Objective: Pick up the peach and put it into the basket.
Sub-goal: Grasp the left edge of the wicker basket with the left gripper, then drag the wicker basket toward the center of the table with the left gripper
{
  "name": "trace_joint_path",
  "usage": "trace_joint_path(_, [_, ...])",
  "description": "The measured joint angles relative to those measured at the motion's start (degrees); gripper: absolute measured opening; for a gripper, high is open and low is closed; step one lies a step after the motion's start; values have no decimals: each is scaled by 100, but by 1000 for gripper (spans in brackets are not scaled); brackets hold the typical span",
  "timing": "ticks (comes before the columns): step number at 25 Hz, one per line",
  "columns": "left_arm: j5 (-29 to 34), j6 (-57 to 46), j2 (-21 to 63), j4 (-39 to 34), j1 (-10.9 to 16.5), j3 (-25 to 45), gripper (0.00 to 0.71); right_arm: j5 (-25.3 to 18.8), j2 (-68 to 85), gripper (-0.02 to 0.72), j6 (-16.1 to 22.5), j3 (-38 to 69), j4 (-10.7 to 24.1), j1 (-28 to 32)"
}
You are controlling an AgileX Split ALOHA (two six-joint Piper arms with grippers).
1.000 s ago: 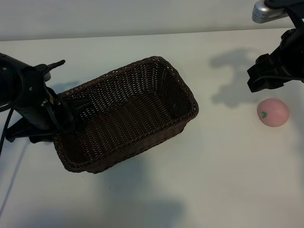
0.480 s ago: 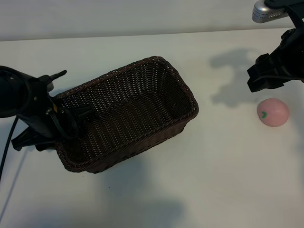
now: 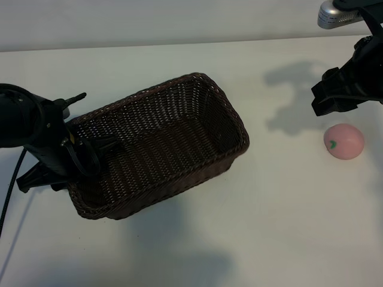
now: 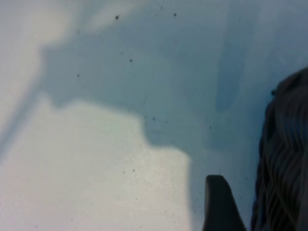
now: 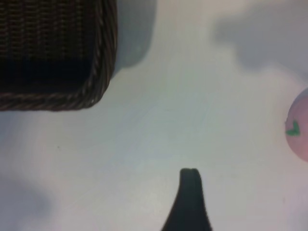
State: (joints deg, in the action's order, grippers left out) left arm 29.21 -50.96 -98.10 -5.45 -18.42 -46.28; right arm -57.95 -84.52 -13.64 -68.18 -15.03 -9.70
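Note:
The pale pink peach (image 3: 343, 142) with its green leaf mark lies on the white table at the far right; it also shows in the right wrist view, peach (image 5: 299, 126). My right gripper (image 3: 338, 101) hangs open just behind and above it, not touching it. The dark brown wicker basket (image 3: 224, 110) sits left of centre with nothing inside. My left gripper (image 3: 87, 176) is closed on the basket's left end, one finger (image 3: 76, 96) outside the rim and the other inside. In the left wrist view a finger (image 4: 219, 204) shows beside the basket wall (image 4: 284, 159).
The white table (image 3: 269, 227) spreads flat around the basket and between basket and peach. The arms cast grey shadows on it. A silver camera housing (image 3: 338, 13) sits above the right arm at the back right.
My left arm has moved down toward the table at the basket's left end, and the basket has turned slightly. The right arm and the peach have not moved.

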Motion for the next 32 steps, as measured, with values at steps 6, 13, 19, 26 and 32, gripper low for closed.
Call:
trace_joint_path(6, [-5, -7, 0, 0, 0, 0, 421, 0, 0, 583, 0, 0, 0, 0])
trace_joint_path(13, [-268, 234, 118, 462, 0, 7, 421, 0, 0, 583, 0, 0, 0, 0])
trace_joint_path(19, [-448, 1178, 305, 1377, 0, 14, 337, 0, 0, 583, 0, 0, 0, 0])
trace_joint_path(26, [-578, 1992, 603, 2114, 0, 41, 326, 0, 0, 583, 0, 0, 0, 0])
trace_joint_path(32, [-245, 2613, 720, 2338, 229, -112, 323, 0, 0, 583, 0, 0, -3, 0])
